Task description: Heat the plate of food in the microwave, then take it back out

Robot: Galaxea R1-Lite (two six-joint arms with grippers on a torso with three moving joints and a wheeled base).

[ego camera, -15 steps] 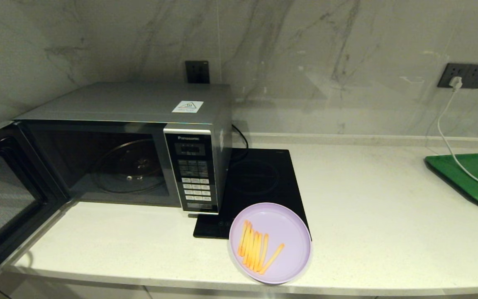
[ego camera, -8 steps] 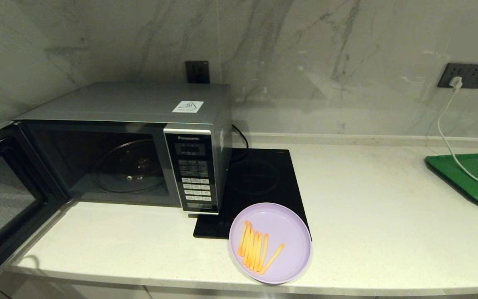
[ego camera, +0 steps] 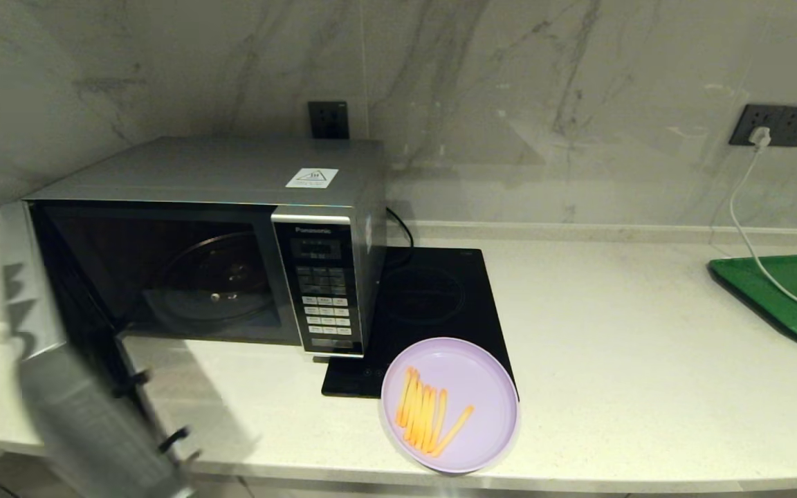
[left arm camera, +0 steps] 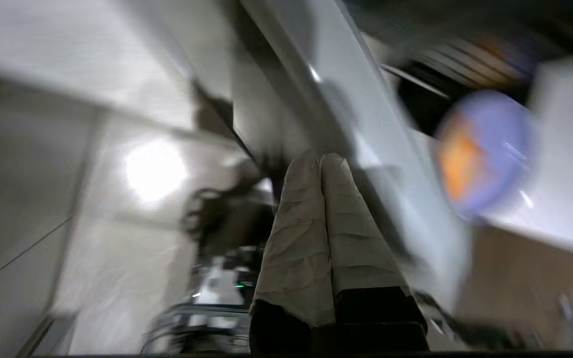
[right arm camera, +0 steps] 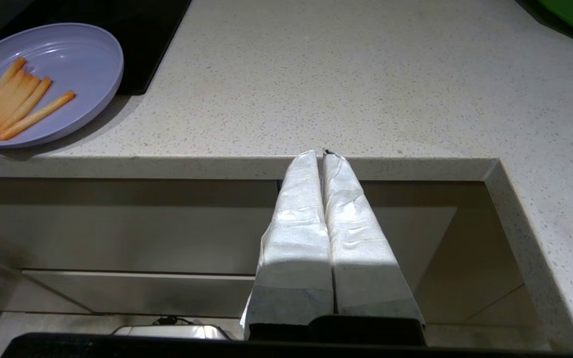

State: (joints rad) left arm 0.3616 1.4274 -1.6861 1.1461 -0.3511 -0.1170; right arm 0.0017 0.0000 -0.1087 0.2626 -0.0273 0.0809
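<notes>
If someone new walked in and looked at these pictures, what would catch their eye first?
Probably the lilac plate of food with its orange fries, sitting at the counter's front edge, partly on the black hob. Next, the silver microwave on the left, its door hanging open and blurred, cavity empty.

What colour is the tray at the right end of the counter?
Green; the tray shows best in the head view.

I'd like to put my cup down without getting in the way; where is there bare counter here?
The widest bare stretch of white stone counter lies between the flat black induction hob and the rectangular green tray. It is crowded on the left: the silver microwave stands open, and the round lilac plate of fries overlaps the hob.
</notes>
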